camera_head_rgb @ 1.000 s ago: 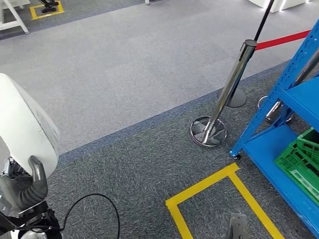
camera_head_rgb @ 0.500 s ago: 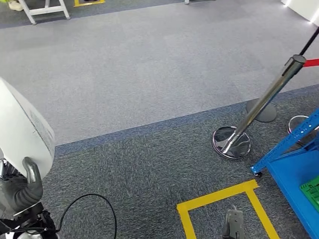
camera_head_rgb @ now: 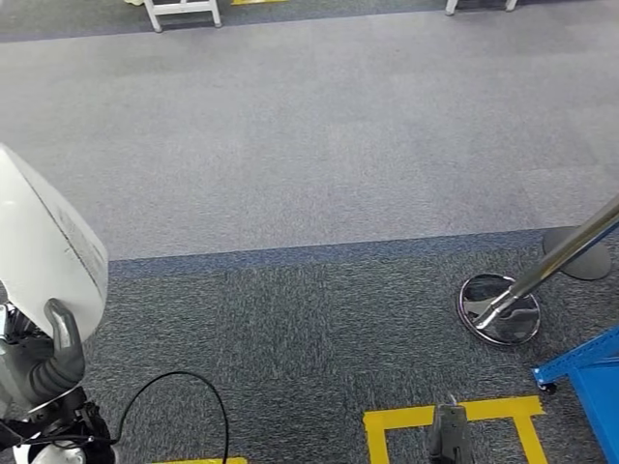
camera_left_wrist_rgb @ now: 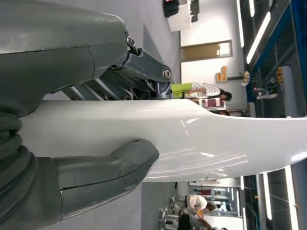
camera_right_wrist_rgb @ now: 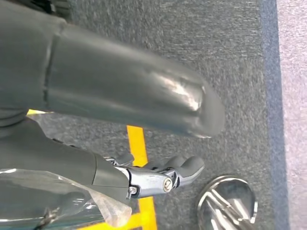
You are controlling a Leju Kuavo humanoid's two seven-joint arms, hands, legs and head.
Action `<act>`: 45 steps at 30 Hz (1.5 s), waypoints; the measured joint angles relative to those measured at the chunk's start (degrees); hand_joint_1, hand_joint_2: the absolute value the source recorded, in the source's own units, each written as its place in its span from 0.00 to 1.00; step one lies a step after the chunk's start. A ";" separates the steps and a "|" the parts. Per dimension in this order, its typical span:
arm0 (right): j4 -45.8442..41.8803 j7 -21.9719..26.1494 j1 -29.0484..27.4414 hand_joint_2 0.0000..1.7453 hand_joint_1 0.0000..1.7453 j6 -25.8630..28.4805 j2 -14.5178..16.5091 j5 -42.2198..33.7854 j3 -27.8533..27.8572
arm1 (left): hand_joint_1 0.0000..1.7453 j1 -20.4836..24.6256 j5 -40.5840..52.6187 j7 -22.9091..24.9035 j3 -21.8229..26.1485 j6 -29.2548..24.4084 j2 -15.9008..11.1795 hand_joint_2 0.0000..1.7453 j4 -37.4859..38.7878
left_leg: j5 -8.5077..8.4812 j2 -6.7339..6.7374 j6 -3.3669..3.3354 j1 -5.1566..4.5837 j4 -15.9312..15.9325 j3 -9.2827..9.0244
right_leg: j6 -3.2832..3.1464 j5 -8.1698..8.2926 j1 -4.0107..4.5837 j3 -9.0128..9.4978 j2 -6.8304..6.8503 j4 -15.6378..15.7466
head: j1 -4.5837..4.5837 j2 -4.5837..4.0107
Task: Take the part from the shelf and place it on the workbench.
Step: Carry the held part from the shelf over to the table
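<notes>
- White, smooth and curved, the part [camera_head_rgb: 44, 242] sits at the lower left of my head view, gripped by my left hand [camera_head_rgb: 51, 362].
- My left wrist view confirms the hold: the grey thumb [camera_left_wrist_rgb: 108, 167] presses one face of the panel and the darker fingers [camera_left_wrist_rgb: 145, 72] clamp the other.
- My right hand [camera_right_wrist_rgb: 145, 143] hangs empty over dark carpet, thumb and fingers apart, above a line of yellow floor tape [camera_right_wrist_rgb: 139, 158].
- I judge the pickup done: the part is off the blue shelf [camera_head_rgb: 587, 382], whose corner shows at the lower right, beside a chrome barrier post [camera_head_rgb: 511, 300].
- Left to do: reach the workbench, which I cannot identify here, and set the part down.
</notes>
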State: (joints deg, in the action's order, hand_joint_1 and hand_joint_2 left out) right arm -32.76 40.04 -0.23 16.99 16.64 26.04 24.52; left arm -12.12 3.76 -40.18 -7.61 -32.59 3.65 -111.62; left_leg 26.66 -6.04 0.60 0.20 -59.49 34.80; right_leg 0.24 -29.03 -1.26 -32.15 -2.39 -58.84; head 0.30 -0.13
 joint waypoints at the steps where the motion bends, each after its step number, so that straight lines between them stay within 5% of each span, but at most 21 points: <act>1: 0.08 0.01 0.15 0.00 0.00 0.12 -0.01 -0.02 -0.40 | 1.00 0.21 0.00 0.00 0.00 -0.06 -0.04 1.00 -0.01 | 1.11 1.66 0.22 -0.09 -1.98 0.86 | -0.32 0.00 -0.01 0.16 0.77 0.12 | -0.20 0.00; 4: 0.45 0.02 0.22 0.00 0.00 0.42 -0.11 -0.07 -1.25 | 1.00 0.69 0.01 0.00 -0.02 -0.28 -0.05 1.00 0.00 | 6.00 5.15 0.68 -0.03 -12.80 5.90 | -0.91 -0.32 0.39 0.42 3.31 0.15 | -0.55 -0.01; 6: 0.73 0.01 0.28 0.00 0.00 0.54 -0.23 -0.21 -1.80 | 1.00 0.71 0.04 0.01 -0.02 -0.46 -0.10 1.00 0.01 | 6.01 5.42 0.57 0.02 -15.31 7.12 | -1.02 -0.55 0.61 0.56 4.97 0.14 | -0.57 0.00; 9: 1.02 0.00 0.61 0.00 0.00 0.62 -0.30 -0.47 -2.53 | 1.00 0.84 0.19 0.01 -0.02 -0.67 -0.16 1.00 -0.01 | 0.82 7.97 -0.48 -0.63 -5.21 1.89 | -0.89 -1.04 0.93 1.18 7.09 0.17 | -0.55 0.00; 11: 1.26 0.00 0.86 0.00 0.00 0.68 -0.32 -0.55 -3.00 | 1.00 1.17 0.30 0.02 -0.03 -0.71 -0.15 1.00 -0.01 | -0.40 10.30 -1.19 -1.42 -0.01 -0.60 | -0.54 -1.36 1.20 1.44 8.35 0.20 | -0.52 0.00; 14: 1.64 0.00 1.24 0.00 0.00 0.74 -0.35 -0.44 -3.65 | 1.00 1.31 0.33 0.04 -0.03 -0.70 -0.21 1.00 -0.01 | -0.44 9.06 -1.79 -1.67 1.24 -0.73 | 0.24 -1.78 1.20 1.70 9.99 0.38 | -0.49 -0.01; 16: 1.91 0.03 1.60 0.00 0.00 0.92 -0.40 -0.38 -4.15 | 1.00 1.46 0.32 0.01 -0.01 -0.69 -0.31 1.00 -0.01 | -0.90 7.65 -2.30 -1.24 2.00 -1.11 | 0.77 -3.14 1.06 0.88 7.61 -1.54 | -0.34 -0.01; 18: 2.28 0.05 1.76 0.00 0.00 1.10 -0.48 -0.67 -4.60 | 1.00 1.70 0.29 -0.01 0.00 -0.66 -0.35 1.00 -0.01 | -1.07 6.26 -2.62 -0.92 2.28 -1.32 | 1.09 -6.07 0.94 -2.42 3.85 -7.92 | -0.06 0.00; 20: 2.58 0.01 1.60 0.00 0.00 1.19 -0.57 -0.95 -4.86 | 1.00 1.72 0.26 0.02 0.01 -0.62 -0.37 1.00 0.01 | -1.01 4.63 -2.72 -0.89 2.23 -1.33 | 1.32 -7.96 0.87 -6.34 2.61 -14.56 | 0.05 -0.01; 21: 2.67 -0.01 1.52 0.00 0.00 1.23 -0.61 -0.98 -4.97 | 1.00 1.70 0.26 0.02 0.01 -0.61 -0.38 1.00 0.01 | -0.97 3.74 -2.71 -0.86 2.18 -1.37 | 1.41 -7.39 0.83 -7.27 2.48 -15.41 | 0.06 -0.01; 23: 2.78 -0.01 1.54 0.00 0.00 1.30 -0.65 -0.98 -5.24 | 1.00 1.68 0.22 0.03 0.01 -0.60 -0.39 1.00 0.02 | -0.78 1.97 -2.45 -0.71 1.88 -1.47 | 1.57 -3.18 0.58 -5.73 1.76 -10.38 | 0.06 0.00; 24: 2.86 -0.01 1.60 0.00 0.00 1.31 -0.66 -1.03 -5.40 | 1.00 1.68 0.18 0.03 0.01 -0.58 -0.39 1.00 0.02 | -0.59 1.16 -2.19 -0.62 1.62 -1.40 | 1.69 -1.38 0.28 -4.15 0.17 -6.61 | 0.08 0.00; 27: 3.22 -0.02 1.61 0.00 0.00 1.39 -0.69 -1.40 -5.91 | 1.00 1.68 0.00 0.05 0.02 -0.32 -0.39 1.00 0.02 | -0.23 -1.01 -1.18 -0.37 0.71 -0.64 | 1.50 -0.04 -0.20 -1.16 -3.52 -0.80 | 0.04 -0.01; 29: 3.35 -0.03 1.57 0.00 0.00 1.47 -0.70 -1.69 -6.21 | 1.00 1.47 0.02 0.05 0.04 -0.17 -0.40 1.00 0.02 | -0.36 -2.17 -0.58 -0.12 0.70 -0.29 | 0.87 0.06 -0.05 -0.84 -2.25 -0.59 | 0.06 -0.01; 30: 3.38 -0.03 1.62 0.00 0.00 1.50 -0.70 -1.88 -6.35 | 1.00 1.40 0.07 0.04 0.07 -0.17 -0.42 1.00 0.02 | -0.13 -1.58 -0.31 -0.16 0.31 -0.10 | 0.49 0.09 -0.06 -0.62 -1.51 -0.42 | 0.00 -0.01; 33: 3.47 0.00 1.62 0.00 0.00 1.50 -0.72 -2.33 -6.64 | 1.00 1.54 0.23 0.04 0.09 -0.13 -0.42 1.00 0.02 | 3.64 3.57 0.40 -0.34 -6.87 3.13 | -0.56 -0.16 0.10 0.15 1.24 0.00 | -0.49 0.00; 36: 3.63 0.00 1.47 0.00 0.00 1.55 -0.76 -2.63 -6.73 | 1.00 1.43 0.28 0.05 0.11 -0.02 -0.43 1.00 0.10 | 6.20 5.30 0.77 0.05 -15.28 7.40 | -0.91 -0.69 0.45 0.56 4.10 0.00 | -0.61 0.00; 37: 3.67 0.00 1.48 0.00 0.00 1.56 -0.77 -2.71 -6.83 | 1.00 1.39 0.28 0.05 0.12 0.03 -0.44 1.00 0.14 | 5.05 5.44 0.76 0.12 -14.49 7.12 | -0.88 -0.89 0.51 0.74 4.95 -0.01 | -0.61 -0.01; 40: 3.74 0.01 1.63 0.00 0.00 1.58 -0.78 -2.76 -7.30 | 1.00 1.41 0.33 0.05 0.14 0.20 -0.45 1.00 0.17 | -0.25 7.93 0.15 -0.29 -4.02 2.05 | -0.51 -1.65 0.76 1.60 7.06 0.01 | -0.60 -0.01; 42: 3.82 0.00 1.73 0.00 0.00 1.61 -0.78 -2.78 -7.54 | 1.00 1.46 0.37 0.05 0.14 0.28 -0.44 1.00 0.19 | -0.93 9.65 -0.40 -0.92 -0.11 0.22 | -0.01 -2.06 1.03 1.99 8.28 0.11 | -0.60 0.00; 45: 3.99 0.00 1.95 0.00 0.00 1.65 -0.78 -2.78 -7.85 | 1.00 1.34 0.40 0.05 0.20 0.33 -0.45 1.00 0.19 | -0.81 8.14 -1.17 -1.06 0.72 -0.05 | 0.90 -2.66 1.02 2.49 9.36 0.23 | -0.57 -0.01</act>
State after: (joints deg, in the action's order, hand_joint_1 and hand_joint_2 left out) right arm -28.77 40.04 1.73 18.64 15.87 23.26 16.67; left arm -10.78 4.16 -40.13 -7.41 -32.26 3.20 -111.43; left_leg 25.85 2.10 -0.57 -0.86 -58.77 34.75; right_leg 1.14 -31.69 -0.24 -29.66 6.96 -58.60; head -0.27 -0.14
